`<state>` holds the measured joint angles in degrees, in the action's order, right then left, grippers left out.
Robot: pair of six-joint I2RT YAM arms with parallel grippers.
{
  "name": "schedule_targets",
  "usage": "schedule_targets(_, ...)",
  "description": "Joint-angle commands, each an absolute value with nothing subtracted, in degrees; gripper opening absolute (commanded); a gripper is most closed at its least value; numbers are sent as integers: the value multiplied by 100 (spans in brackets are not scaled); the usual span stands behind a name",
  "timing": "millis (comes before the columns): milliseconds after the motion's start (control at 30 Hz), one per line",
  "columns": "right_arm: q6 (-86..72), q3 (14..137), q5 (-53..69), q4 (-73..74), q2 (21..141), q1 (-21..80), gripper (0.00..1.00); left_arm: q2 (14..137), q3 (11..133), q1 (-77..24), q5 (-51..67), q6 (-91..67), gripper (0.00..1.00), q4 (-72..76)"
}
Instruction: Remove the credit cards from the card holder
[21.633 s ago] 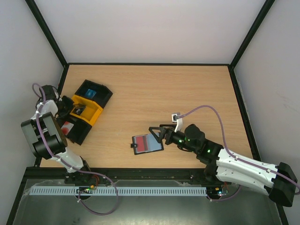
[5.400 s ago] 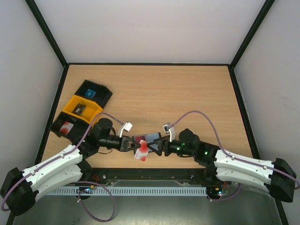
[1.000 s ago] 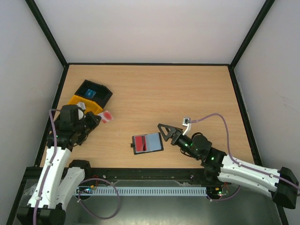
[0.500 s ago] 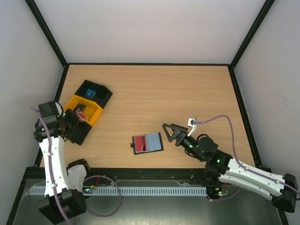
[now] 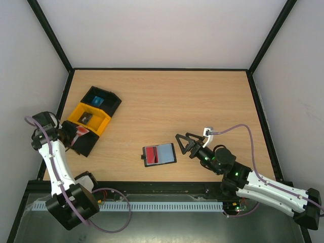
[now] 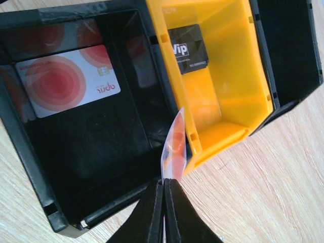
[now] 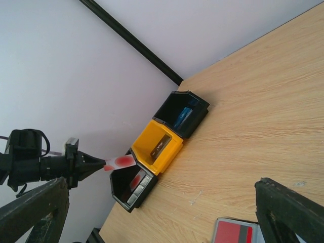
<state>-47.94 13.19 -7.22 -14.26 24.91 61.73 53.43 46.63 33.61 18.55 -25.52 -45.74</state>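
Observation:
The card holder (image 5: 159,154) lies open on the table with a red card (image 5: 153,156) in its left face and a grey-blue right face. My left gripper (image 5: 72,132) is shut on a red-and-white credit card (image 5: 81,131) and holds it over the near black tray (image 5: 85,146). In the left wrist view the card (image 6: 173,146) shows edge-on, pinched above the tray's front corner. My right gripper (image 5: 185,143) is open and empty, just right of the card holder, whose corner shows in the right wrist view (image 7: 234,233).
Three trays stand in a row at the left edge. The near black tray (image 6: 96,147) holds a red-and-white card (image 6: 68,81), the yellow tray (image 6: 217,101) a dark card (image 6: 188,48), and the far black tray (image 5: 106,96) a blue card (image 5: 97,100).
My left arm has swung back left with the red-and-white card, from beside the yellow tray to over the near black tray. My right gripper stays open, hardly moved.

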Motion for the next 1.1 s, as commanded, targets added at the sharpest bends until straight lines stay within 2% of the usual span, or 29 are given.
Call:
schedule_targets(0,-4524,1519,-748,-1348,2487,6181,98,5389,4541,3565,1658,-2503,3,-4453)
schedule_targets(333,-4370,1635,-768,-1104,2406,6179,98,5345,4570,3917,1618,-2746,3,-4335)
schedule_targets(633,-4367,1631,-813,-1021,2214,6180,98,5826,4599,4023,2101,-2795,3,-3790)
schedule_targets(1067,-4173,1696,-1134,-778,2036,6179,98,6548,4609,4022,1689,-2640,3,-3264)
